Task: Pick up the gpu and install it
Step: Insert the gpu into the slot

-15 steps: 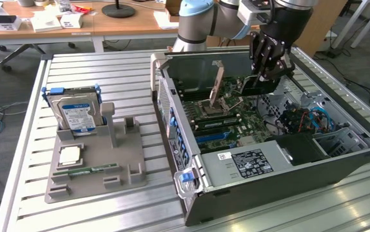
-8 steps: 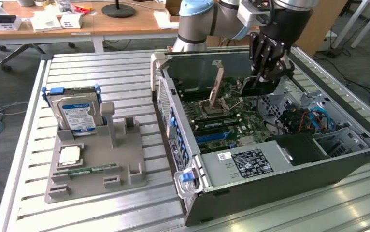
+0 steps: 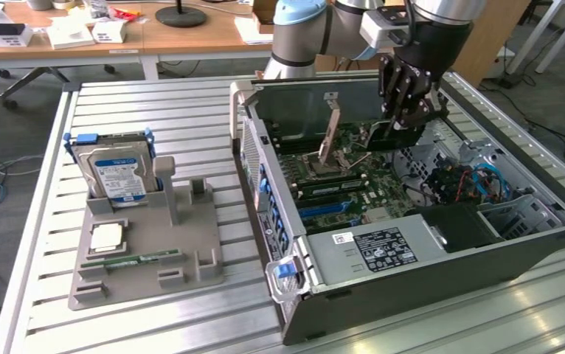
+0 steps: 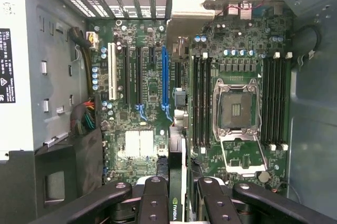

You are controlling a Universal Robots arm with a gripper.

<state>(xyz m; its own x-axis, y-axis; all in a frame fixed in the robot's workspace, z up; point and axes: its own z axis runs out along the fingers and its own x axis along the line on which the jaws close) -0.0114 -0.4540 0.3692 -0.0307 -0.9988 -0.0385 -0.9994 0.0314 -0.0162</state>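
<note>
The gpu (image 3: 383,138) hangs edge-down inside the open computer case (image 3: 479,258), above the motherboard (image 3: 347,188). Its pale metal bracket (image 3: 333,122) points toward the case's rear wall. My gripper (image 3: 406,110) reaches down from above and is shut on the card's upper edge. In the wrist view the gpu (image 4: 177,145) appears edge-on between my fingers (image 4: 152,200), with its bracket (image 4: 184,21) at the far end. My gripper (image 4: 177,195) holds it just to one side of the long blue slot (image 4: 165,76) and apart from the board.
A grey holder (image 3: 194,258) on the exterior view's left carries a blue-labelled hard drive (image 3: 117,173), a square chip (image 3: 106,236) and a RAM stick (image 3: 130,260). Inside the case are the CPU socket (image 4: 237,110), the memory slots (image 4: 200,103), the power supply (image 3: 376,247) and cables (image 3: 465,181).
</note>
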